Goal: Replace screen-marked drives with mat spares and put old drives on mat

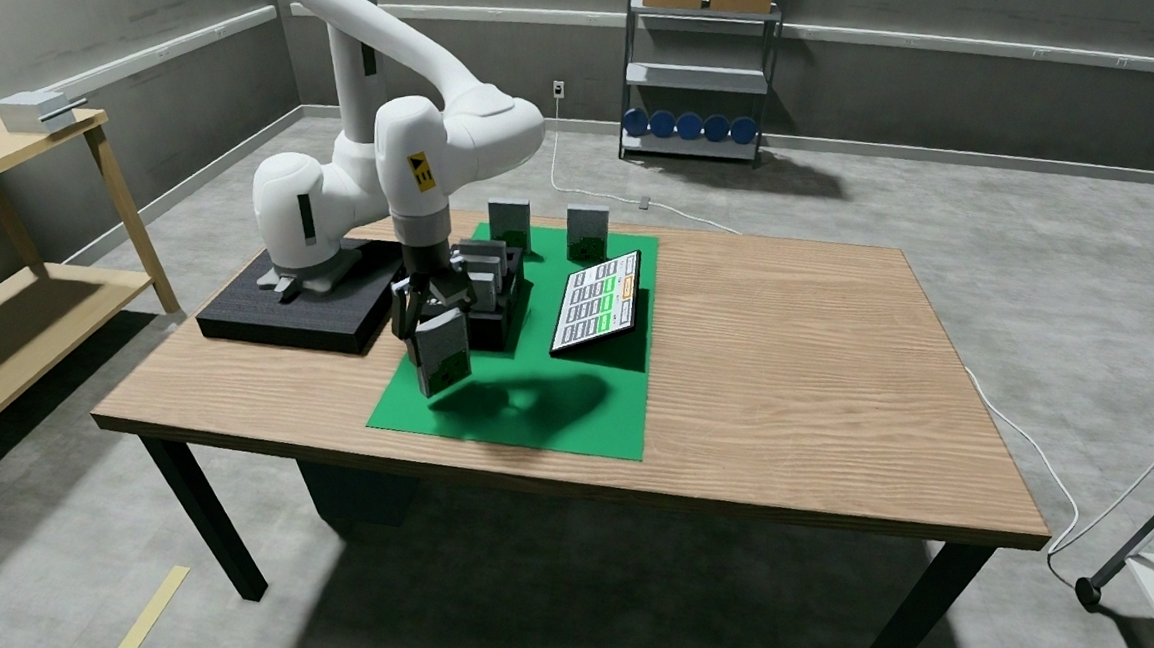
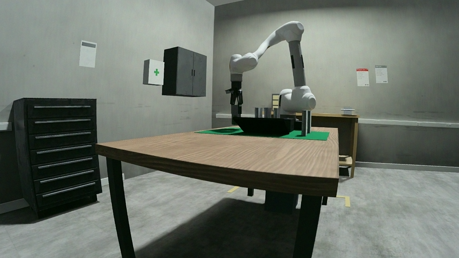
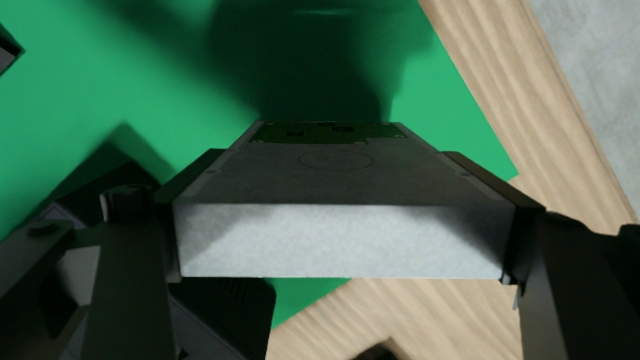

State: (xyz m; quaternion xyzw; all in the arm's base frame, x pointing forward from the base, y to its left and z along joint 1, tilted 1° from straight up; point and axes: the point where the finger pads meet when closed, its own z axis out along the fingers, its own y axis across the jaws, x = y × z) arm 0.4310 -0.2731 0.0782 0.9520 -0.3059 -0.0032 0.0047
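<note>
My gripper (image 1: 438, 322) (image 2: 236, 105) (image 3: 333, 176) is shut on a grey drive (image 1: 442, 357) (image 3: 340, 242) by its narrow sides. The drive is upright, slightly above the front left of the green mat (image 1: 570, 435) (image 3: 60, 100). The black dock (image 1: 486, 331) is just behind it; grey drives (image 1: 482, 287) (image 2: 267, 112) stand in it. My gripper hides its near bays in the top view. Two more drives stand upright at the mat's back, one left drive (image 1: 510, 225) and one right drive (image 1: 588, 231). The tilted screen (image 1: 593, 305) shows several green cells and an orange-outlined one; its text is too small to read.
The screen's dark back (image 2: 263, 125) faces the exterior view, right of the dock in the top view. The robot's black base plate (image 1: 295, 325) is left of the dock. The wooden table (image 1: 789, 353) (image 3: 500, 75) surrounds the mat, with its front edge close to the held drive.
</note>
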